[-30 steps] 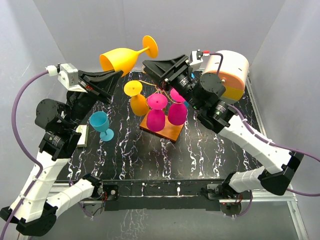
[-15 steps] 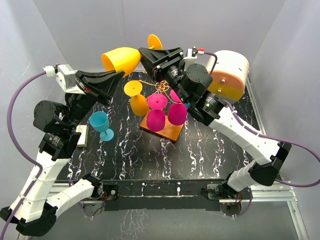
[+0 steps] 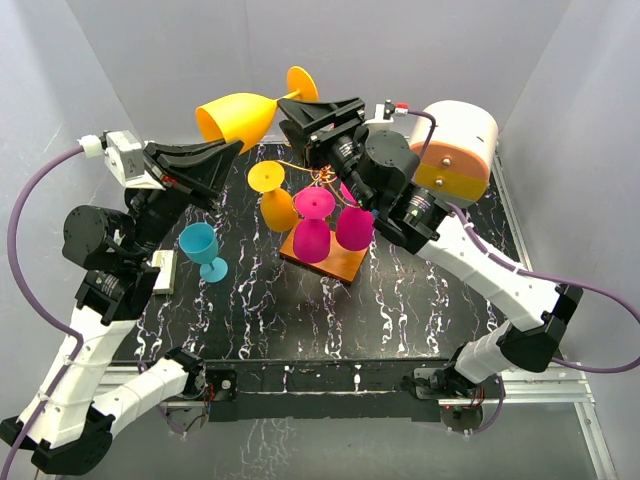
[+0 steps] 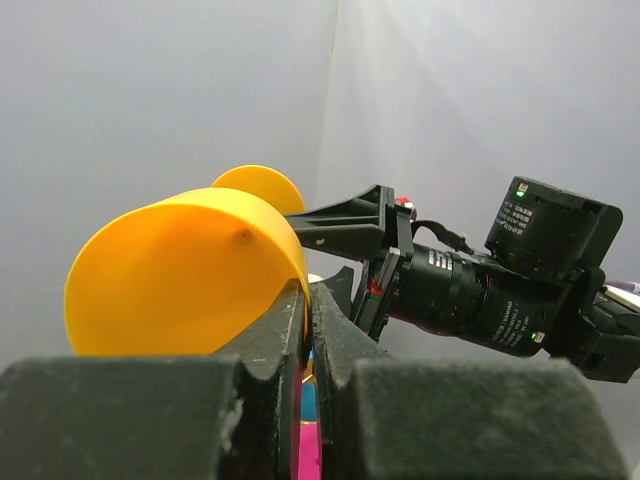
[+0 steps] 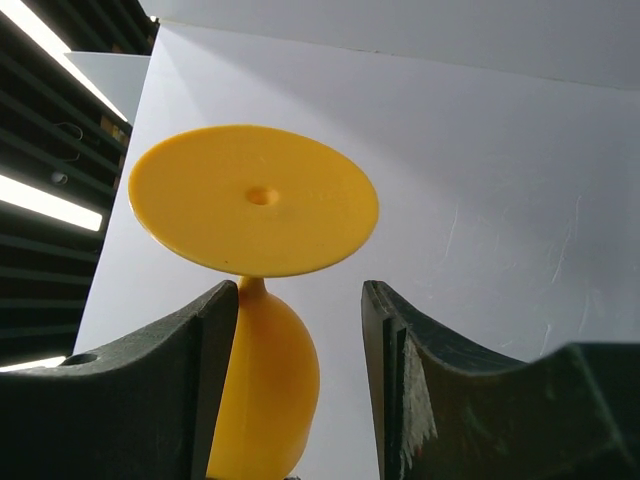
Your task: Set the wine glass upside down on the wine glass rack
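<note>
- Clamping with the left gripper (image 3: 230, 150) (image 4: 306, 297): fingers nearly together, pinching the bowl wall of the yellow wine glass (image 3: 238, 117) (image 4: 180, 265) (image 5: 250, 200) at its rim.
- Holding that wine glass in the air on its side, above and behind the rack (image 3: 322, 178), off toward the rack's left; mouth pointing left, away from the rack, and foot pointing right.
- Bracketing the stem with the right gripper (image 3: 288, 110) (image 5: 300, 300): fingers apart, one on each side, the stem lying close to the left finger (image 5: 215, 340), contact impossible to tell; round foot sitting just past the fingertips.
- Reaching in from opposite sides, both grippers meeting at the wine glass over the rack's far side.
- Seeing three more glasses upside down at the rack: a second yellow glass (image 3: 274, 205) on its left, one pink glass (image 3: 313, 238) in the middle and another pink glass (image 3: 355, 228) on the right, over the wooden base (image 3: 342, 265), with gold wire scrolls showing between their feet.
- Seeing a blue glass (image 3: 203, 250) standing upright on the black marbled table (image 3: 300, 315), well to the left of the rack.
</note>
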Controlling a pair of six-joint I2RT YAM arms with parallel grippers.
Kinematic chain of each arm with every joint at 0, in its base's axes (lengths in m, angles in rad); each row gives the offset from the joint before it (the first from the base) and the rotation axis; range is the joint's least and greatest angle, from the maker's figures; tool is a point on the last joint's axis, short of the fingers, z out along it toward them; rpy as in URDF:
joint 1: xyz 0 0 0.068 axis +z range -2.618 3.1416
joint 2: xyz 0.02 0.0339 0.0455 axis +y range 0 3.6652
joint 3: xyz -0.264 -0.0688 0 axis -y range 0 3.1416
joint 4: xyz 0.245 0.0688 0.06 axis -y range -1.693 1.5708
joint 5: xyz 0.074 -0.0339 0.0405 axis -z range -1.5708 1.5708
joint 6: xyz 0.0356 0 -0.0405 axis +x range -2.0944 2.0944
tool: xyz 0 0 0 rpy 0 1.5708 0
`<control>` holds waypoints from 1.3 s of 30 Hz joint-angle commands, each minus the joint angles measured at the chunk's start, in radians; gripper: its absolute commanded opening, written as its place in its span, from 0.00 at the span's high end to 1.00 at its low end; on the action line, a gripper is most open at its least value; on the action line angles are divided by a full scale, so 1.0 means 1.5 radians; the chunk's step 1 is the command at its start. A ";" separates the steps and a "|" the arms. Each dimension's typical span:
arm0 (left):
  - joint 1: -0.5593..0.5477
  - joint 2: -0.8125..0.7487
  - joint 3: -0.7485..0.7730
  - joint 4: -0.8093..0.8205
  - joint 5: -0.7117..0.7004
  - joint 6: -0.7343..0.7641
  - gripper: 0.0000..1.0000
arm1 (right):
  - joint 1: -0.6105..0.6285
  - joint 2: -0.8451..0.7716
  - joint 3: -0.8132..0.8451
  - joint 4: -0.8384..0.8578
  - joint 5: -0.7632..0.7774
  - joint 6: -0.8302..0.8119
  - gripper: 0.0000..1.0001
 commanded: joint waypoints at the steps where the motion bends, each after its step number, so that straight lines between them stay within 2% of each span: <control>1: -0.003 -0.011 0.001 0.061 -0.004 -0.003 1.00 | 0.003 -0.004 0.033 0.002 -0.003 -0.011 0.49; 6: -0.002 -0.006 0.003 0.063 0.025 -0.018 1.00 | 0.004 0.019 0.057 0.008 -0.014 -0.011 0.47; 15: -0.002 -0.012 -0.005 0.060 0.056 -0.033 1.00 | 0.003 0.041 0.073 0.030 -0.002 0.009 0.59; 21: -0.002 -0.021 -0.030 0.063 0.071 -0.053 1.00 | 0.004 0.056 0.085 0.050 -0.004 0.024 0.57; 29: -0.003 -0.039 -0.045 0.047 0.058 -0.063 1.00 | 0.003 0.051 0.067 0.069 0.002 0.023 0.99; 33: -0.002 -0.045 -0.045 0.025 0.027 -0.070 0.99 | 0.004 0.049 0.058 0.084 0.004 0.012 1.00; 36: -0.002 -0.047 -0.031 -0.010 0.008 -0.071 0.80 | 0.004 0.046 0.054 0.101 0.008 -0.011 1.00; 39: -0.003 -0.063 -0.025 -0.046 -0.023 -0.072 0.66 | 0.004 0.034 0.038 0.127 0.022 -0.039 1.00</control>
